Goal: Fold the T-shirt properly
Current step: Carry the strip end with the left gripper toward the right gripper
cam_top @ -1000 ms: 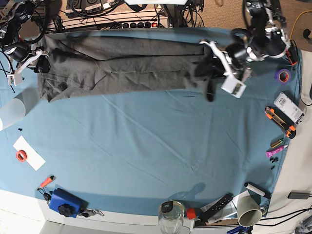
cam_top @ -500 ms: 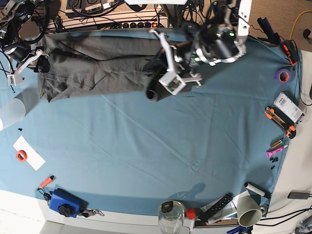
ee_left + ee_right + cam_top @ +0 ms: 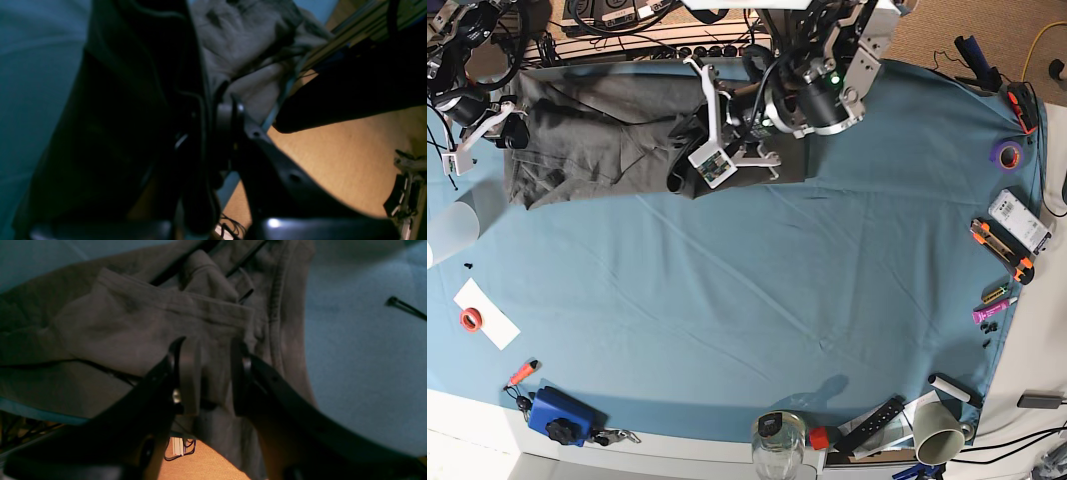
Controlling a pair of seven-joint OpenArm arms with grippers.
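T-shirt folded across the bench's far edge, left pincer at it.

In the base view, the T-shirt [image 3: 597,140] is seen bunched along the far-left part of the bench [image 3: 757,290], on the blue cloth; the left pincer [image 3: 689,170] is held over its right end. In the left wrist view, dark fabric is seen pinched between the nearly closed jaws of the left pincer [image 3: 208,133]. In the right wrist view, the right pincer [image 3: 215,373] is shown part-spread, a fold of the T-shirt [image 3: 133,323] visible below, between its fingers [image 3: 188,370].

One T-shirt [image 3: 587,140], two tools — left [image 3: 689,165] (holding cloth), right [image 3: 509,128] (above it) — two cups [image 3: 449,232].
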